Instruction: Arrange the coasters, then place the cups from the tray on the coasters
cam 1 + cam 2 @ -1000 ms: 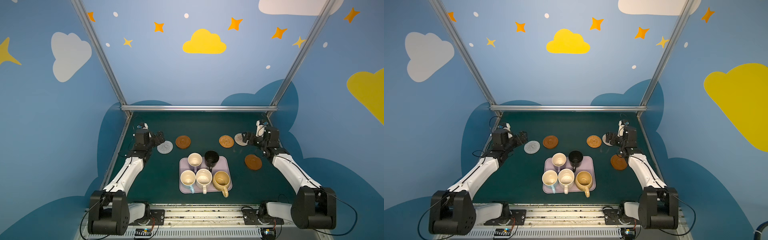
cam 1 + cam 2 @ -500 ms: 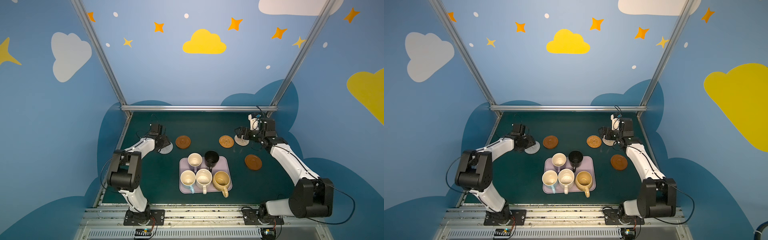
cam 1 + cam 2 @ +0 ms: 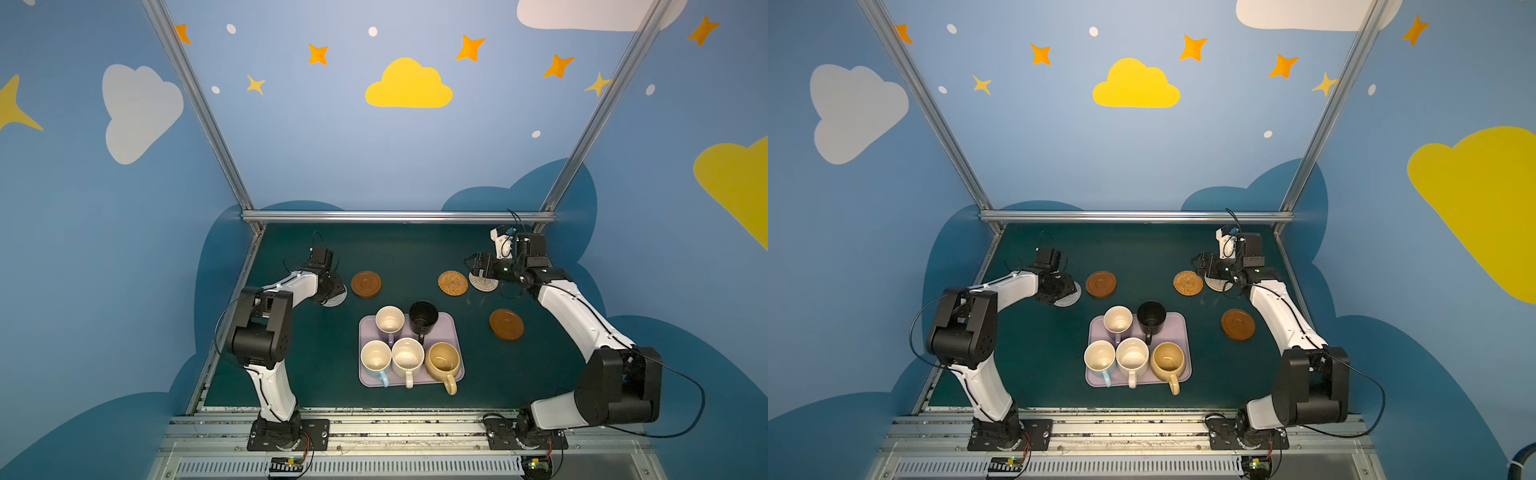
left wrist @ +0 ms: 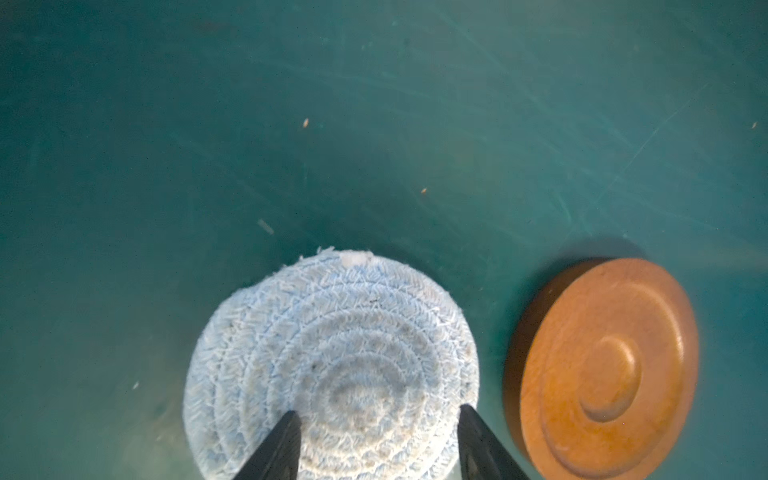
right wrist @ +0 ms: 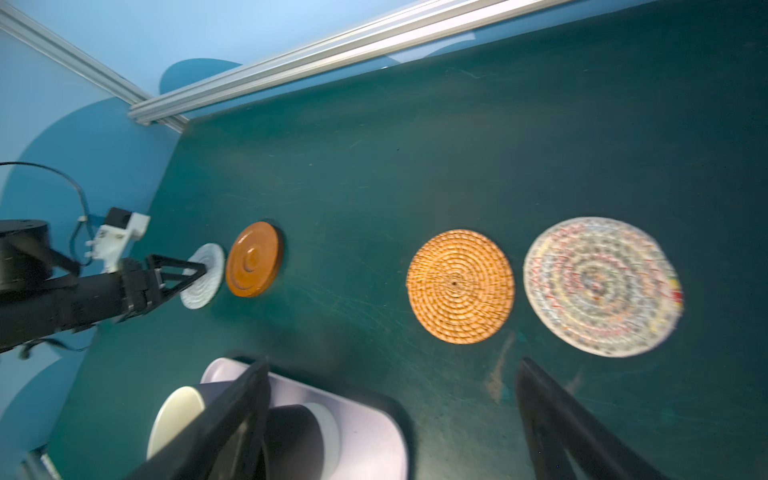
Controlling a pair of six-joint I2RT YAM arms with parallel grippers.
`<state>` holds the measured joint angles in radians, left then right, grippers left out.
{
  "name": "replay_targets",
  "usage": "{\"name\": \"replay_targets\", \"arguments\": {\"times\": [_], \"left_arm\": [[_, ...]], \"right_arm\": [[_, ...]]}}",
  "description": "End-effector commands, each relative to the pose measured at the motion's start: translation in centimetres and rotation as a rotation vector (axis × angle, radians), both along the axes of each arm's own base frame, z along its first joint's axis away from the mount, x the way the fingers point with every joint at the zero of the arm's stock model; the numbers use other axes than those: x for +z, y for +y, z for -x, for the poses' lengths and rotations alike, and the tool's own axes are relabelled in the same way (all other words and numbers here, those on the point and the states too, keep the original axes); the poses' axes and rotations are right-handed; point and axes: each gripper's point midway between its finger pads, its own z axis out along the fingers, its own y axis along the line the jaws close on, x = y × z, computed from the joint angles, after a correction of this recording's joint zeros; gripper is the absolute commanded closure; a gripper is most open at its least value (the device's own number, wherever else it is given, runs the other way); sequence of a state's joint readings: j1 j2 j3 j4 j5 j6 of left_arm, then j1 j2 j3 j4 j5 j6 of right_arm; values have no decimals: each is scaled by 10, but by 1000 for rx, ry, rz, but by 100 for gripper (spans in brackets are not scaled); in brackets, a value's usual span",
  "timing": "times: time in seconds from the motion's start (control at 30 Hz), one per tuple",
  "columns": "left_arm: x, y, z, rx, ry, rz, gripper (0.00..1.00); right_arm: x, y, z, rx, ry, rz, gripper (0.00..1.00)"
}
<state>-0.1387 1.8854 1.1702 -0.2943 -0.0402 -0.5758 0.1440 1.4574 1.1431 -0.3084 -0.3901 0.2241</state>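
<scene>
Top views | tray (image 3: 451, 330) | five cups (image 3: 408, 353) inside, all upright

Both top views: left gripper (image 3: 331, 290) covers most of the pale grey woven coaster (image 3: 339, 300), leaving only a crescent at its 4 o'clock edge; fingertips hidden there. Left wrist view: brown wooden coaster (image 4: 602, 370) clipped by the frame edge. Right wrist view motion-blurred; right gripper (image 5: 391, 365) finger (image 5: 232, 424) hides part of tray (image 5: 374, 432) and black cup (image 5: 297, 440), both cut by the frame.
</scene>
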Motion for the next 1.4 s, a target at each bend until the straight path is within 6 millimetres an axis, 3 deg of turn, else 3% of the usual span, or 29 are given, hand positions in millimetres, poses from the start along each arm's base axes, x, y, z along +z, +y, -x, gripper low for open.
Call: {"name": "replay_targets", "arguments": {"times": [0.0,0.23,0.43,0.67,0.97,1.2,1.37], "left_arm": [[-23,-15,3,-20,62,47,41],[-21,-22,-9,-29,46,54,42],[-27,-39,-15,-61,70,82,43],[-29,-25,-10,-18,85,42,43],[7,-22,-15,-30,22,52,41],[-2,-24,-6,-36,37,71,42],[22,-22,-13,-45,-17,51,37]], "right_arm": [[5,28,4,94,26,-19,9],[-6,87,12,243,81,-15,11],[-15,118,14,303,110,-10,12],[-18,128,14,320,121,0,12],[-10,129,9,310,103,14,12],[5,132,2,304,71,0,12],[5,132,1,305,70,8,12]]}}
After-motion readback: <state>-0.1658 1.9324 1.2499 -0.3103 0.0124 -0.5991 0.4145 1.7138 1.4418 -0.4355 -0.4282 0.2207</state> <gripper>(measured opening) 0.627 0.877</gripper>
